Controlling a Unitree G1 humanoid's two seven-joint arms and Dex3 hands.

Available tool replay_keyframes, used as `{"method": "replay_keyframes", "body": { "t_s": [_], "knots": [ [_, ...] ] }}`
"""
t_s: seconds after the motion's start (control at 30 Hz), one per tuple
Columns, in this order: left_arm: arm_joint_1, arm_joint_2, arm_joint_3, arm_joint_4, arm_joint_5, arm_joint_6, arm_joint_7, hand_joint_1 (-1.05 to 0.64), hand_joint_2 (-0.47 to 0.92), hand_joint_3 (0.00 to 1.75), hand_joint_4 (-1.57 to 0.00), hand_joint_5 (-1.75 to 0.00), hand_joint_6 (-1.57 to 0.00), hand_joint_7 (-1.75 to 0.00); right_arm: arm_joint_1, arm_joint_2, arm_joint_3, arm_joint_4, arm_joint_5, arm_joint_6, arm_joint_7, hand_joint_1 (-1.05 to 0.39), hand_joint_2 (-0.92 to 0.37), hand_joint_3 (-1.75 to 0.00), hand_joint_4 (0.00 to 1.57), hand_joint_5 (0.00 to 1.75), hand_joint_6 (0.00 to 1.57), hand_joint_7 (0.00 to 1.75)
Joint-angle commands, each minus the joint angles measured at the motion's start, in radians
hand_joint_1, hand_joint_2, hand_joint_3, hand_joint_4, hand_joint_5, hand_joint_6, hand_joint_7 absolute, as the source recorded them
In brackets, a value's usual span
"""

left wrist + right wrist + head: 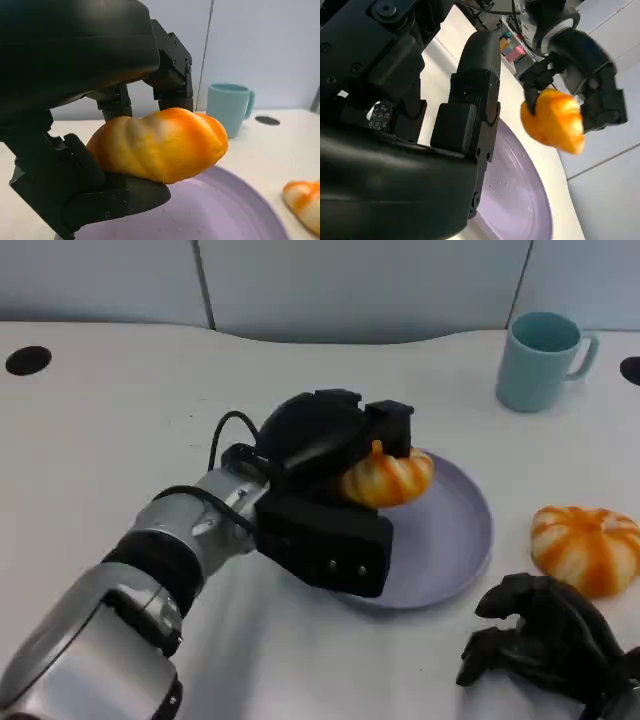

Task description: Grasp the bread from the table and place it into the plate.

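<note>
1. Bread [390,478] sits clamped in my left hand [330,480], fingers over its top & thumb under it, seen close in the left wrist view [160,145].
2. Roll is orange-and-cream, twisted, held above the far-left part of the lilac plate [450,540]; the wrist views show a gap between it & the plate surface [215,210], so not touching.
3. R wrist view shows the same roll [552,120] pinched in the left hand [580,75], plate [515,195] below it.
4. My right hand [545,640] is held still above the table's near-right edge, fingers curled in, nothing in them.
5. Second piece of bread [588,548] lies on the table just right of the plate, apart from its rim, just beyond my right hand.
6. Teal mug [540,360] stands upright at back right, handle to the right, well apart from the plate.
7. Table [120,420] is white, w/ a black round hole [28,360] at far left.
</note>
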Motion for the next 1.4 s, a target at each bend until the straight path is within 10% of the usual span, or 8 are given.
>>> {"method": "replay_keyframes", "body": {
  "t_s": [0.03, 0.33, 0.43, 0.47, 0.6, 1.0, 1.4],
  "knots": [
    [-0.030, -0.015, -0.027, 0.024, 0.032, 0.037, 0.013, -0.31, 0.58, 1.12, -0.98, -1.75, -0.76, -1.75, 0.035, -0.003, 0.010, -0.008, -0.010, 0.023, -0.018, -1.05, -0.35, 0.00, 1.57, 0.43, 1.57, 0.22],
    [-0.042, -0.017, -0.047, 0.028, 0.039, 0.074, -0.045, -0.37, 0.71, 0.94, -0.71, -1.74, -0.62, -1.67, 0.040, 0.001, 0.010, -0.014, -0.004, 0.025, -0.015, -1.05, -0.36, 0.00, 1.57, 0.43, 1.57, 0.22],
    [-0.058, -0.027, -0.033, 0.027, 0.001, 0.117, -0.239, -0.52, 0.86, 0.46, -0.15, -1.12, -0.14, -0.97, 0.041, 0.000, 0.008, -0.019, -0.001, 0.033, -0.017, -1.05, -0.36, 0.00, 1.57, 0.42, 1.57, 0.21],
    [-0.062, -0.029, -0.037, 0.023, 0.003, 0.135, -0.277, -0.67, 0.90, 0.38, -0.06, -0.65, -0.06, -0.54, 0.041, 0.000, 0.008, -0.019, -0.001, 0.036, -0.017, -1.05, -0.35, 0.00, 1.57, 0.42, 1.57, 0.21],
    [-0.066, -0.030, -0.053, 0.004, 0.022, 0.174, -0.336, -0.91, 0.92, 0.40, 0.00, -0.06, 0.00, -0.04, 0.045, -0.001, 0.010, -0.029, -0.006, 0.041, -0.027, -1.05, -0.35, 0.00, 1.57, 0.42, 1.57, 0.22],
    [-0.046, -0.019, -0.014, -0.024, -0.024, 0.178, -0.416, -1.05, 0.92, 0.48, 0.00, 0.00, 0.00, 0.00, 0.044, -0.007, 0.006, -0.026, -0.003, 0.035, -0.019, -1.05, -0.36, 0.00, 1.57, 0.42, 1.57, 0.22],
    [0.132, 0.063, 0.276, -0.160, -0.396, 0.012, -0.527, -0.98, 0.92, 0.41, -0.13, -0.09, -0.21, -0.14, 0.030, -0.015, -0.009, 0.006, 0.000, 0.010, 0.000, -1.05, -0.37, -0.01, 1.57, 0.43, 1.57, 0.20]
  ]
}}
